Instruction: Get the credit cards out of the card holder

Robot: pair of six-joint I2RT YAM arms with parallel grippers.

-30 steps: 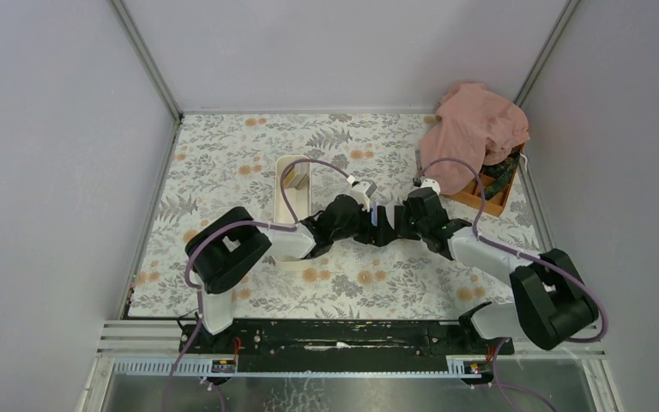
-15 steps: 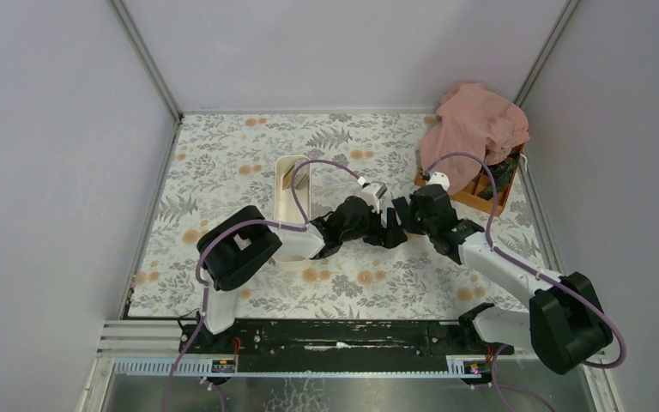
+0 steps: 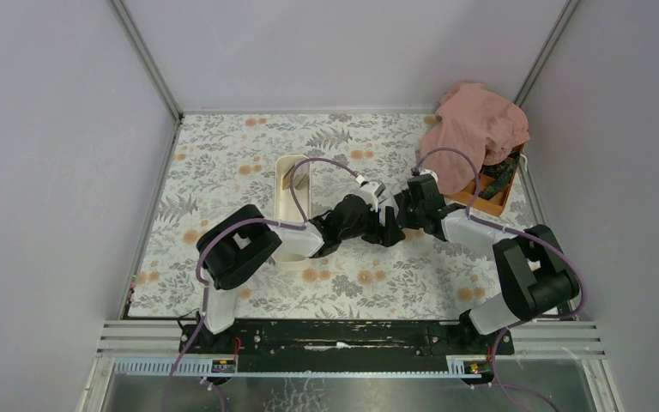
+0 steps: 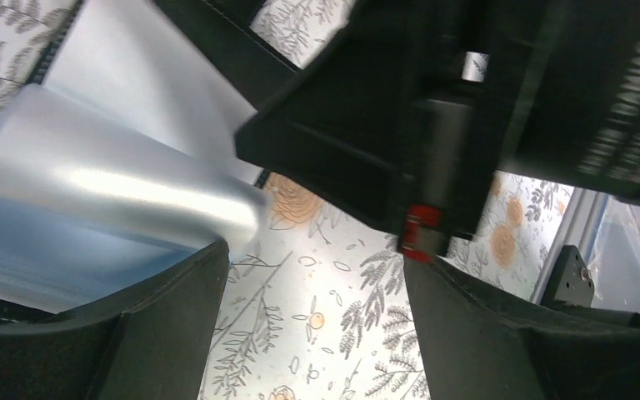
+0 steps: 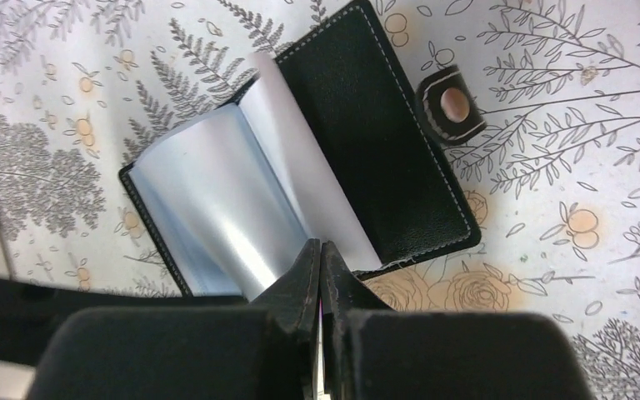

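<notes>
Left tool (image 4: 317, 333) spread; right tool (image 5: 321, 252) pressed together over open card holder (image 5: 383, 150).

The card holder (image 5: 383, 158) is matt, stitched black leather; its inner sleeves (image 5: 217, 192) glossy, smooth plastic.

Soft, even overhead light; faint shadows. Left wrist view blurred close-up; glare streak on card holder (image 4: 117, 196) sleeve.

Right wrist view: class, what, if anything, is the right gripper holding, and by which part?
The right gripper, jaws shut, appears to hold nothing, its tips over the card holder by the near edge of its glossy bluish-grey inner leaf.
</notes>
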